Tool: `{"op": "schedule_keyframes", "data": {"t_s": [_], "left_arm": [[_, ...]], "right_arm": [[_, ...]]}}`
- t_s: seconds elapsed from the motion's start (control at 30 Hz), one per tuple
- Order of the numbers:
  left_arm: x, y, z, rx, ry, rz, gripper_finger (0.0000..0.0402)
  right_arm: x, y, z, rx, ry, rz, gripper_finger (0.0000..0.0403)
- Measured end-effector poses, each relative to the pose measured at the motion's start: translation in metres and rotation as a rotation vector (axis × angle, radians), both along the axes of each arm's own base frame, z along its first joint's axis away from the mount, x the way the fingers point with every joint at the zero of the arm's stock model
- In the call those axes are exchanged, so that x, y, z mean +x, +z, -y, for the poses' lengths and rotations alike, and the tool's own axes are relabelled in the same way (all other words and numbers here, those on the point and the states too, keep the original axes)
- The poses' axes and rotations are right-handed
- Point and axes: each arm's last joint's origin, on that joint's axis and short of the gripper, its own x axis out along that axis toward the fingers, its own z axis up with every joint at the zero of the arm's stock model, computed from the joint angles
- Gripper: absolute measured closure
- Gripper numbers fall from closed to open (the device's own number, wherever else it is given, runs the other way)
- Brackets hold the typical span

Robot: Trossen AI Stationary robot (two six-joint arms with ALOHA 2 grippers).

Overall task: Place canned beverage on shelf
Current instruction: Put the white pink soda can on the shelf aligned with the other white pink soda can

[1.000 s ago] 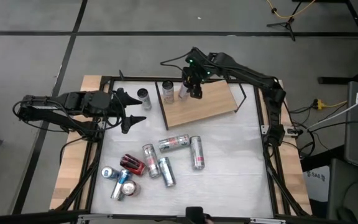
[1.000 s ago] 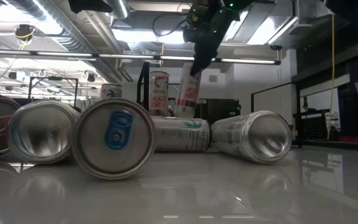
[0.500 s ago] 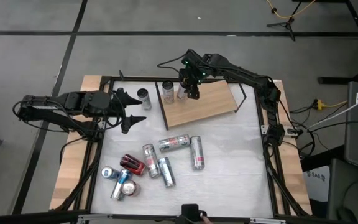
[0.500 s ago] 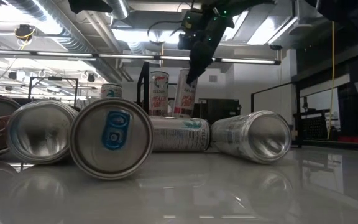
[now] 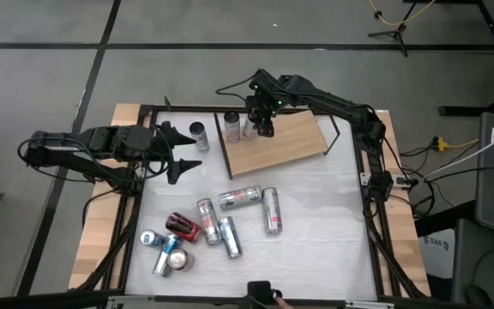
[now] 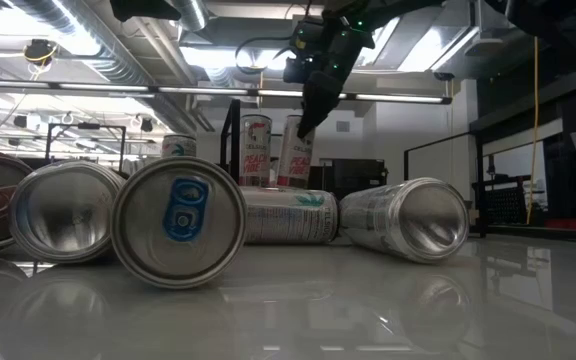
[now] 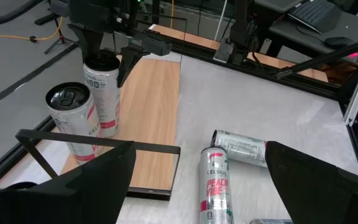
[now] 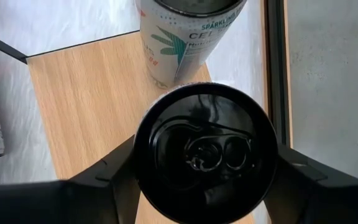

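Observation:
The shelf [image 5: 286,142] is a light wooden board with a thin black frame, at the table's far middle. A white can [image 5: 231,127] stands upright on its base at the board's far left corner. Right beside it stands a second white-and-red can [image 7: 107,93], with my right gripper [image 5: 260,120] shut on its top. My left gripper [image 5: 178,154] hovers open above the table's left part, holding nothing. My right gripper pinches the can's upper wall just below the rim [image 7: 98,63] between its two fingers, one on each side. The fingers come from above, slanting down from the table's right. The can is upright, its base down at the board; whether it rests there I cannot tell.
A dark-topped can [image 5: 198,136] stands on the white tabletop left of the shelf. Several cans [image 5: 204,227] lie on their sides in the table's near left part, two more [image 5: 256,206] to their right. The shelf's right half [image 5: 303,137] is bare wood.
My right gripper has sunk a little and shifted toward the table's left with the can. The can was tilted, its top leaning right; it now stands upright close beside the other can on the shelf.

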Motion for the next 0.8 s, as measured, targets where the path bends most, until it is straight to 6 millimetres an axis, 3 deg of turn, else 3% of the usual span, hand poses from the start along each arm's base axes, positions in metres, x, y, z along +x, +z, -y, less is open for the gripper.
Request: {"op": "schedule_keyframes", "data": {"t_s": [0.8], "left_arm": [[0.0,0.0,0.0,0.0,0.0,0.0,0.0049]], "right_arm": [[0.0026,0.0,0.0011,-0.005,0.005,0.024,0.0157]]}}
